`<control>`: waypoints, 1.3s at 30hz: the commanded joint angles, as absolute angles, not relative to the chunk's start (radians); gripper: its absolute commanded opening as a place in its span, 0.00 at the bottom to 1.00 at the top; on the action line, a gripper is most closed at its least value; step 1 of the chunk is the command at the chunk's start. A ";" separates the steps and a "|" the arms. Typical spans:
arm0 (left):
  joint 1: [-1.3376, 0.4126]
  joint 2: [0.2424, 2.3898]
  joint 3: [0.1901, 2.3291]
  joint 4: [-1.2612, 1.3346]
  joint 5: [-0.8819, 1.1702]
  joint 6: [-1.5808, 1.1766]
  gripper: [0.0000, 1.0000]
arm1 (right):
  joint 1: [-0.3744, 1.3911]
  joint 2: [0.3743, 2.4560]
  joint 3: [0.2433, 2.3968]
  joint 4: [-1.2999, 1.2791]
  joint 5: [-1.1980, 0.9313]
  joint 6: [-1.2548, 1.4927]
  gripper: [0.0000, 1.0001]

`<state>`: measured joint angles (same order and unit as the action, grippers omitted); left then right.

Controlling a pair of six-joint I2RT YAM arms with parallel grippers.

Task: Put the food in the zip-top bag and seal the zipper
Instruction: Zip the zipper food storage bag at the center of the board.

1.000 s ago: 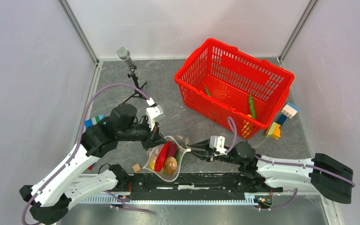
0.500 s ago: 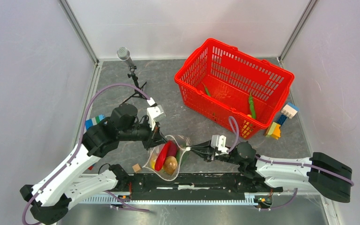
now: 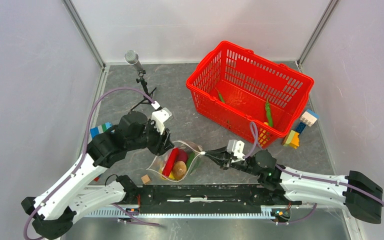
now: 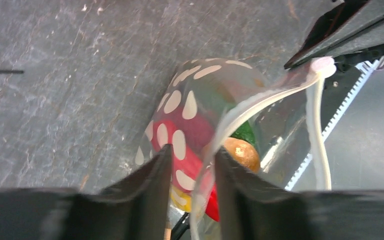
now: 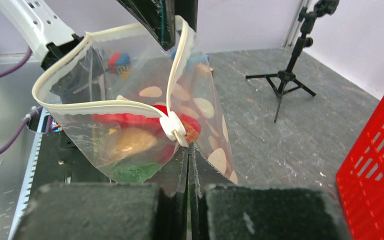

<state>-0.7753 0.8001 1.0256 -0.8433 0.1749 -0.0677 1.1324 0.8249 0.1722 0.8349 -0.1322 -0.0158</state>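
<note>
1. The right fingers (image 5: 202, 172) are clenched on the bag (image 5: 130, 125), pinching its clear corner just under the white end tab of the zipper (image 5: 105, 105)
2. The left fingers (image 4: 150, 190) stand parted, released; the zipper's white rim runs loosely through the gap between them
3. The bag sits between the two arms, close to the near edge of the surface (image 3: 190, 120), its dotted side facing the left wrist camera
4. Its mouth gapes wide, and the zipper forms an open loop from one set of fingers to the other
5. Inside the bag lie a red chilli (image 3: 170, 162), a brown lump (image 3: 180, 171), a magenta aubergine (image 3: 182, 156), a green piece (image 3: 191, 161) and a yellow piece (image 3: 165, 175), all packed together
6. A wooden cube (image 3: 145, 179) rests on the surface just left of the bag
7. A red basket (image 3: 207, 75) stands at the far right, well apart from the bag, with two green pods (image 3: 269, 112) on its floor
8. Toy blocks (image 3: 292, 139) lie beside the basket's right corner, and a blue-green block (image 3: 100, 130) lies by the left arm
9. A microphone (image 3: 131, 56) on a small tripod stands at the far left
</note>
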 commanded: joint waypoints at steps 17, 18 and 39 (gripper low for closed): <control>-0.820 0.920 1.178 -0.566 0.524 -0.007 0.80 | 1.135 0.805 0.319 0.653 -0.159 0.058 0.00; -0.851 0.928 1.173 -0.552 0.507 -0.002 0.80 | 1.135 0.807 0.319 0.652 -0.159 0.058 0.00; -1.253 1.061 1.112 -0.599 -0.068 0.105 0.71 | 1.102 0.818 0.278 0.697 -0.144 0.088 0.00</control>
